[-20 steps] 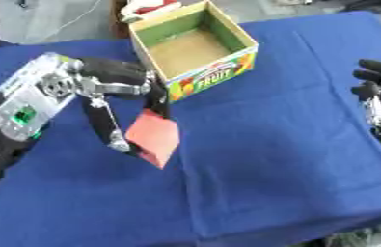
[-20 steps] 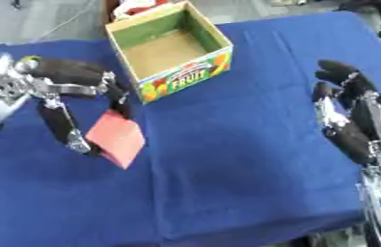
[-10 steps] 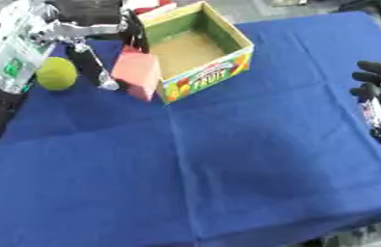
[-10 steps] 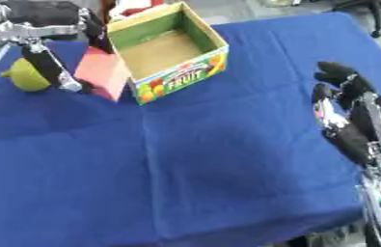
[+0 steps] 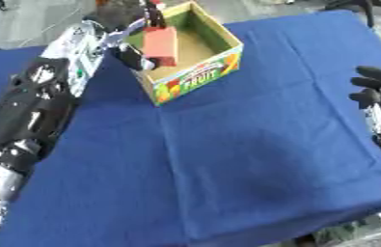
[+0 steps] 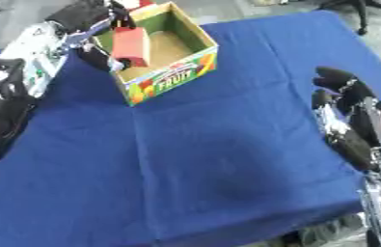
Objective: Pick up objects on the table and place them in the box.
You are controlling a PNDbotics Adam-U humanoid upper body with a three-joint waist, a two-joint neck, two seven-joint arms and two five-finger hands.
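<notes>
A: We start with the blue table [image 5: 227, 159]. On it stands the box [image 5: 195, 72], open-topped, its brown floor bare as far as we see.

B: Our left hand [image 5: 134, 29] has its fingers clamped on the red block [image 5: 160, 45], which hangs over the box's floor, just inside the left wall.

A: Letting go here, we judge it would drop into the box.

B: Our right hand [image 6: 345, 111] idles at the right edge, fingers apart.

Both head-mounted eye views are looking steeply down from the robot's side at the table [image 5: 252, 159], facing its far edge. The two are sharing nearly everything, the right eye's picture sitting slightly offset.
</notes>
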